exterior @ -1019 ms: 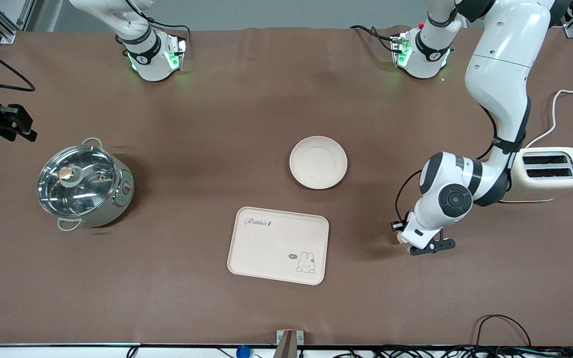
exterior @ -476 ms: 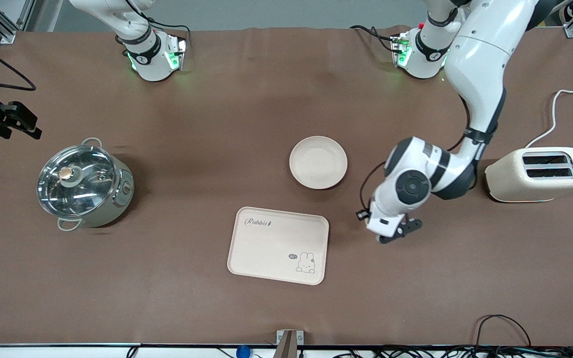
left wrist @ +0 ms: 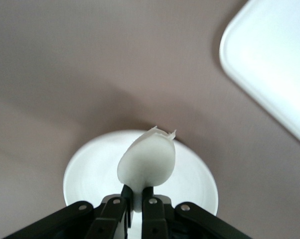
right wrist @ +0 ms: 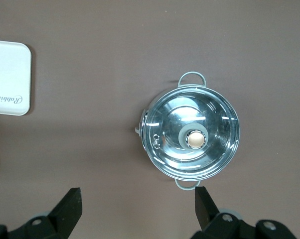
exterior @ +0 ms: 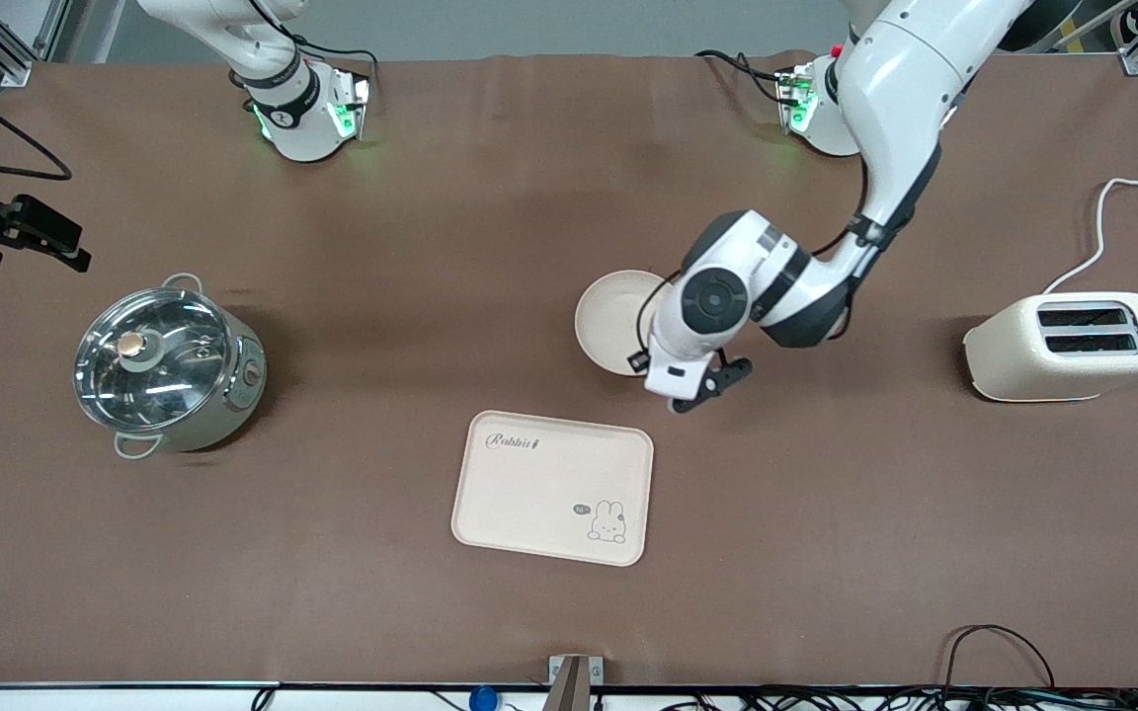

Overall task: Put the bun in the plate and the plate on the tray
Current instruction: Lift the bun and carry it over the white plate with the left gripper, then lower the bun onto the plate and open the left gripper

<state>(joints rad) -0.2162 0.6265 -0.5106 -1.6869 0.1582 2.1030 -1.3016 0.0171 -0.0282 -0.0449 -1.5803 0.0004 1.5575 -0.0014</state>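
My left gripper [left wrist: 137, 191] is shut on the bun [left wrist: 147, 158], a pale cream dough lump. It holds the bun in the air over the round cream plate [left wrist: 90, 169]. In the front view the left hand [exterior: 673, 383] covers the plate's [exterior: 609, 316] edge toward the left arm's end, and the bun is hidden there. The cream rabbit tray [exterior: 551, 487] lies empty, nearer to the front camera than the plate; its corner shows in the left wrist view [left wrist: 269, 64]. My right gripper [right wrist: 137, 209] is open and empty, waiting high above bare table near the pot.
A steel pot with a glass lid [exterior: 166, 360] stands toward the right arm's end and shows in the right wrist view [right wrist: 192, 137]. A cream toaster [exterior: 1068, 346] with a white cord stands toward the left arm's end. The right gripper [exterior: 36, 237] hangs at the table's edge.
My left arm has carried the bun from near the toaster toward the plate and now holds it over the plate. The right gripper has barely shifted.
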